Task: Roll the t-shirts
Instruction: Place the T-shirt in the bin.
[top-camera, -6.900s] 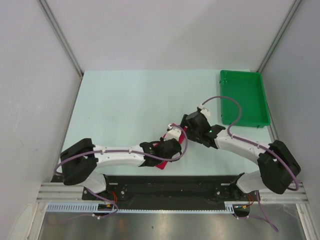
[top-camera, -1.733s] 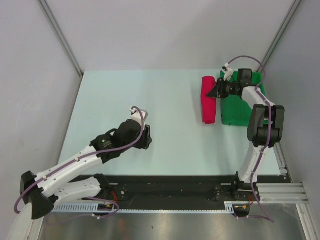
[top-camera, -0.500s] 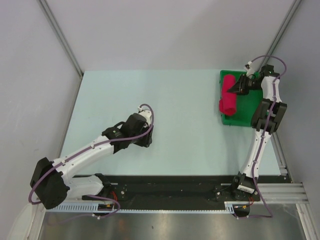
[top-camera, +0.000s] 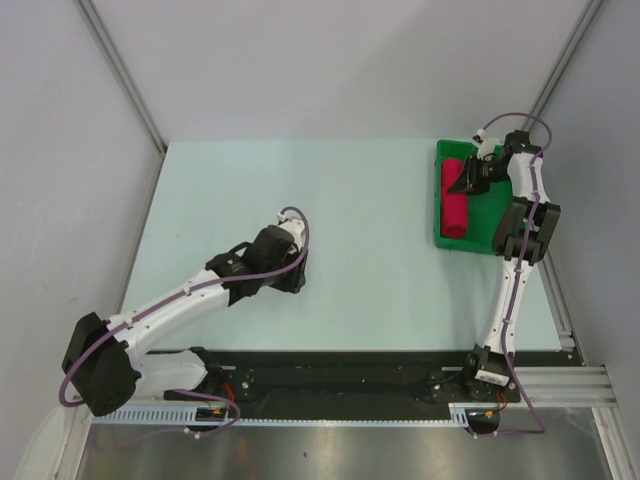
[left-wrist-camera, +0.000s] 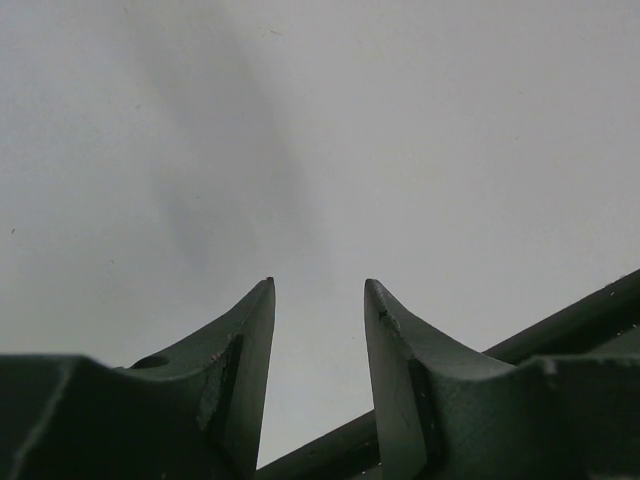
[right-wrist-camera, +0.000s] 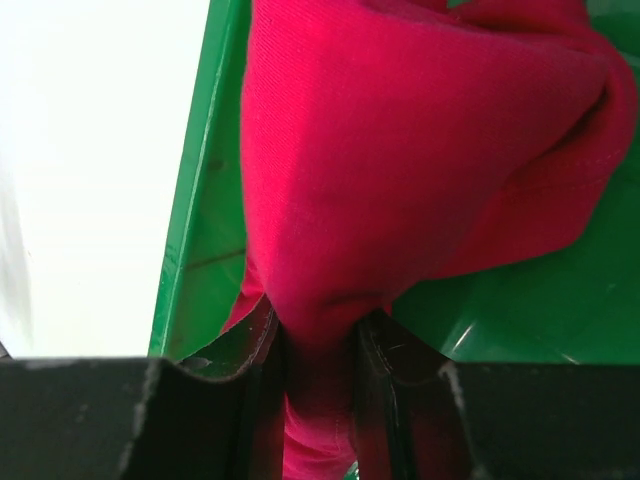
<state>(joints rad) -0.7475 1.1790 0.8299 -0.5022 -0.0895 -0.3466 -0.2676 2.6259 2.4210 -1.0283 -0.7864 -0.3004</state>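
I can't read any text, label, brand or number in any view.
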